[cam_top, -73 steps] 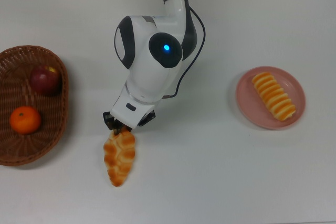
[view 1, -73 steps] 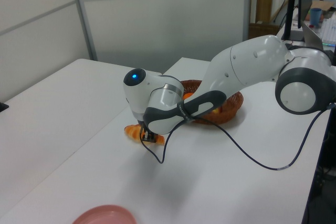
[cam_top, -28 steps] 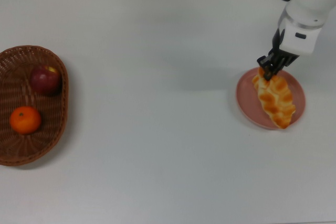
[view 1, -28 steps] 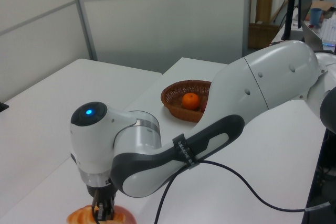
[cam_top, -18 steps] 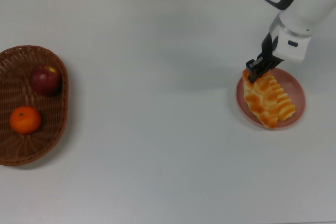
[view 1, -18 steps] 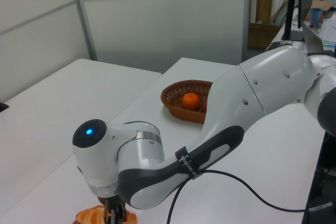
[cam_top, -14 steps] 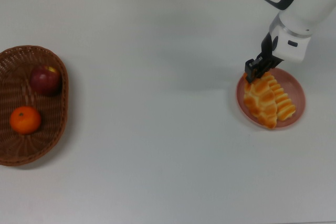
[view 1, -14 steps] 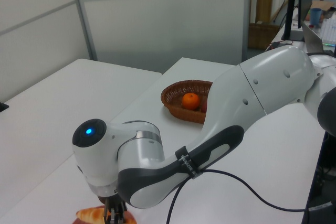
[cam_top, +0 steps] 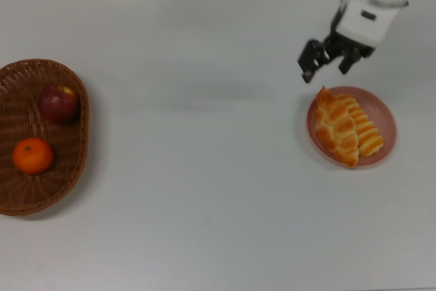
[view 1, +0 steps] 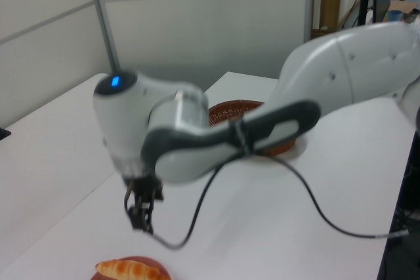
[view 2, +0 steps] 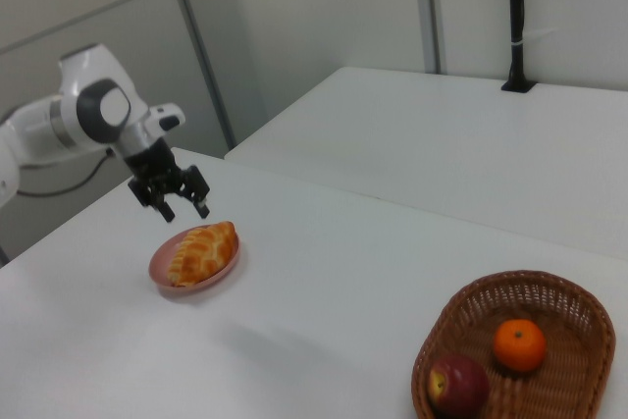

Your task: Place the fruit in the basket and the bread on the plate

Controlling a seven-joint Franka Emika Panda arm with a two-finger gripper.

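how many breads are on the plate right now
2: the braided loaf on the plate's side toward the top view's left, and the striped loaf beside it, toward the top view's right.

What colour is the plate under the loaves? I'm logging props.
Pale pink, plain; the round shallow plate shows best in the top view.

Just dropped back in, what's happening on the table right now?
The Franka arm's claw hangs open and empty just above the pale pink round plate. Both golden-brown loaves, the braided one and the ridged striped one, lie side by side on that plate. The dark red apple and orange mandarin sit in the reddish-brown wicker basket. Everything looks sorted.
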